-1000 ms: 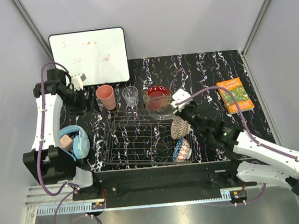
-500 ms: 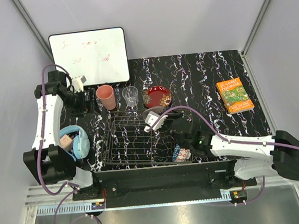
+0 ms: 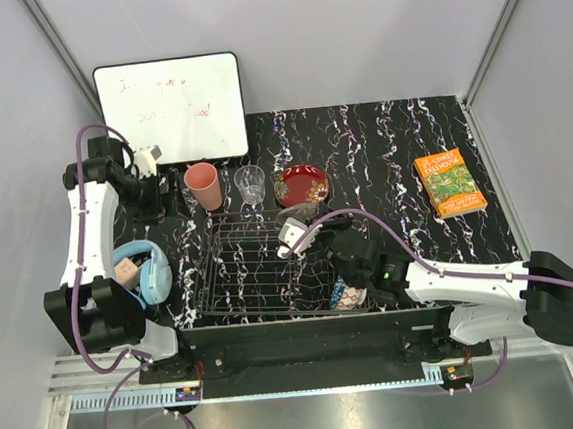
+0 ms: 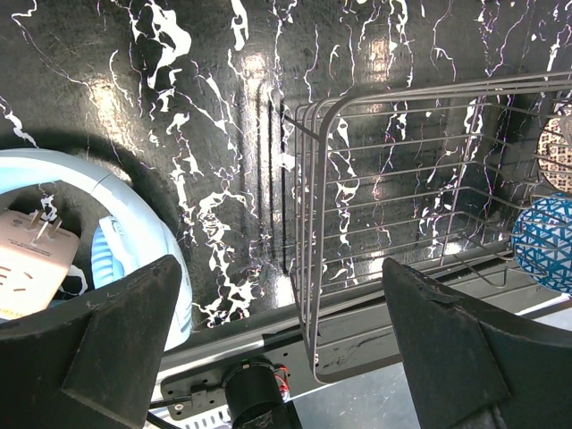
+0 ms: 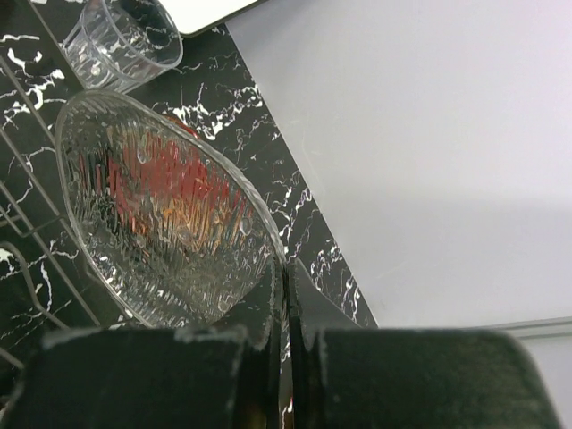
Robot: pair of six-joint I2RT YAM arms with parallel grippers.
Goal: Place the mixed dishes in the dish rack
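My right gripper [image 5: 288, 277] is shut on the rim of the clear glass bowl [image 5: 161, 223] and holds it tilted over the back right of the dish rack [image 3: 251, 268]. In the top view the bowl [image 3: 297, 214] is faint at the gripper [image 3: 309, 217]. The salmon-pink cup [image 3: 202, 186], the glass tumbler [image 3: 250, 185] and the red plate [image 3: 301, 185] stand behind the rack. The blue patterned bowl [image 3: 345, 292] stands on edge at the rack's right end. The beige bowl is hidden under my right arm. My left gripper [image 3: 164, 188] is open and empty, left of the cup.
Light-blue headphones [image 3: 146, 272] lie left of the rack. An orange book [image 3: 450, 182] lies at the right. A white board [image 3: 170, 108] leans at the back left. The left wrist view shows the rack's left end [image 4: 313, 223] near the table's front edge.
My right arm has moved slightly left with the clear glass bowl, still over the rack. The left arm has barely moved.
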